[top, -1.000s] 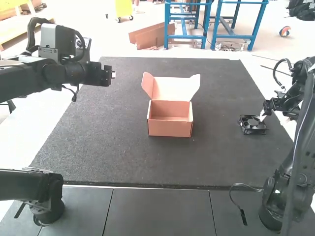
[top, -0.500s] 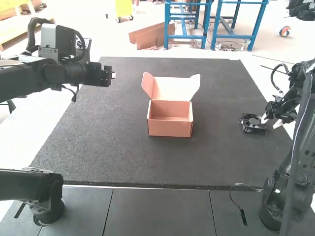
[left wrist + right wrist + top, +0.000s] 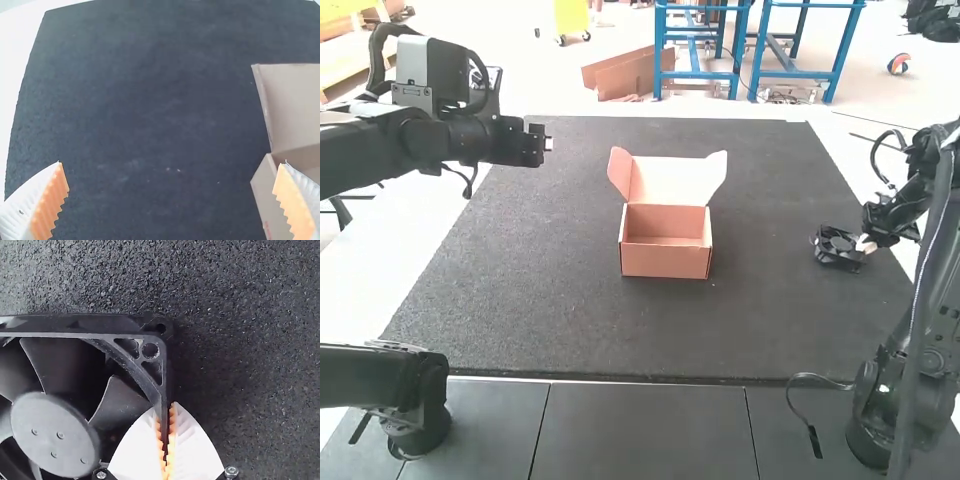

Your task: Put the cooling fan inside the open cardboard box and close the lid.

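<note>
Pinching black square cooling fan [image 3: 835,246] by its rim: right gripper [image 3: 165,412]. Left gripper [image 3: 542,142] spread, apart from tan cardboard box [image 3: 665,241].

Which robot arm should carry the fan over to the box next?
The right arm. The right gripper is shut on the fan by its frame, at the right side of the mat. The left gripper hangs open and empty, left of the box, far from the fan.

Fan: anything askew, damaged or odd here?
Only the cooling fan: it appears slightly tilted near the mat's right side, where the right gripper has its fingers pinched on one thin wall of its frame. No damage visible. The cardboard box stands upright, lid open.
</note>
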